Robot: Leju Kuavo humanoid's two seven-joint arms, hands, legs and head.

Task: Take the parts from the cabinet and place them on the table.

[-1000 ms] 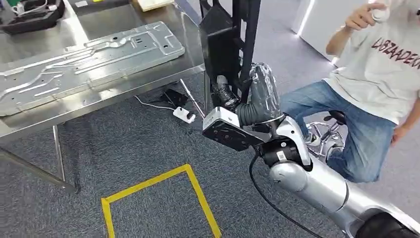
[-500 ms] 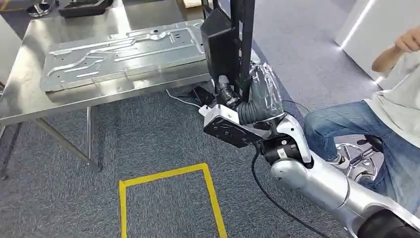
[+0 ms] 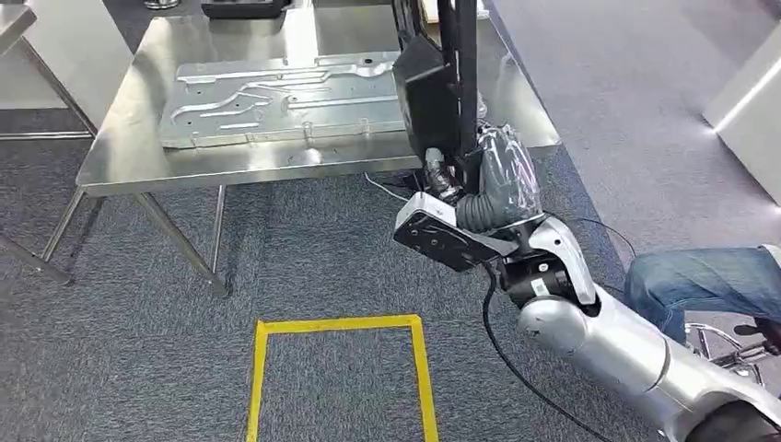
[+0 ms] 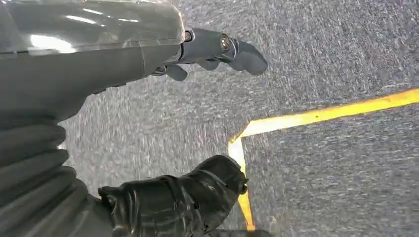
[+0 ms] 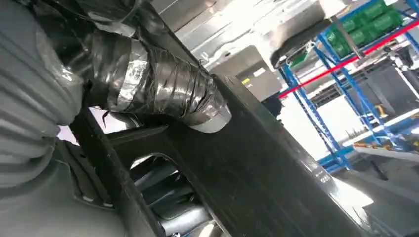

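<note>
My right hand (image 3: 479, 180) grips a long black plastic part (image 3: 440, 87) and holds it upright, just in front of the near edge of the steel table (image 3: 138, 152). Up close in the right wrist view, the taped thumb (image 5: 163, 86) presses against the black part (image 5: 257, 177). A stamped metal panel (image 3: 285, 101) lies flat on the table. My left hand (image 4: 207, 49) hangs over the carpet with its fingers apart and nothing in it.
Yellow tape (image 3: 336, 324) marks a rectangle on the grey carpet in front of me. A person's knee in jeans (image 3: 709, 281) is at the right, beside a chair base (image 3: 737, 345). A black tray (image 3: 244, 7) sits at the table's far edge. White cabinet (image 3: 751, 97) stands far right.
The camera has swung: the table now lies more squarely ahead and the person has slid mostly out of frame. My right hand still holds the black part upright.
</note>
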